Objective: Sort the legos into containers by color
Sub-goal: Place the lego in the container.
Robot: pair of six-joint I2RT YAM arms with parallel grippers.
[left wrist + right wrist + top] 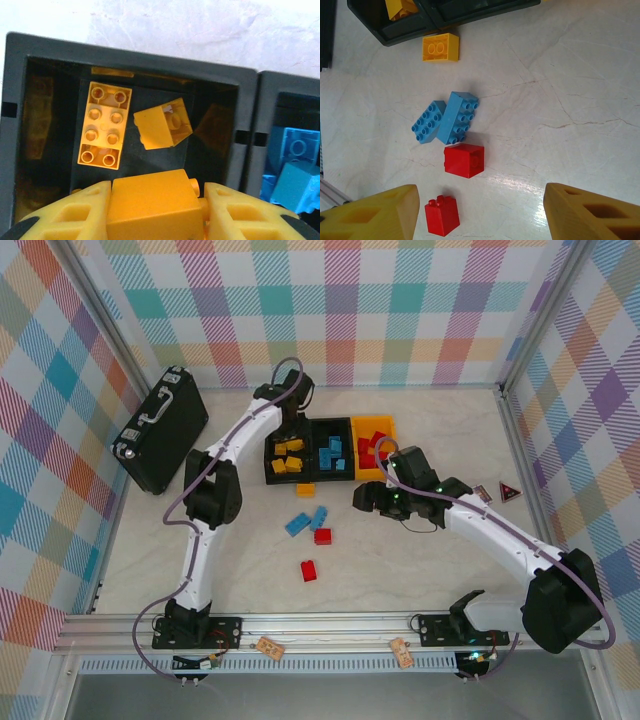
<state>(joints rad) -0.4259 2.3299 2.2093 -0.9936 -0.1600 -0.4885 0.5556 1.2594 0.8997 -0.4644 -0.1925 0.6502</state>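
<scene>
My left gripper [157, 200] is shut on a yellow-orange lego [150, 200] and hangs over the left black container [130, 55]. A long yellow lego [104, 125] and a small one [162, 123] lie inside it. From above, the three containers stand in a row: black with yellow legos [272, 472], black with blue [333, 424], and yellow-orange with red [380, 422]. My right gripper [480, 210] is open above the table. Before it lie two red legos [464, 160] [442, 215], two blue ones [427, 121] [460, 117] and a yellow one [440, 47].
A black briefcase [160, 430] leans at the far left. A small triangular red-and-black card [511, 491] lies at the right by the wall. Plaid walls close the table on three sides, and a metal rail [330, 625] runs along the near edge.
</scene>
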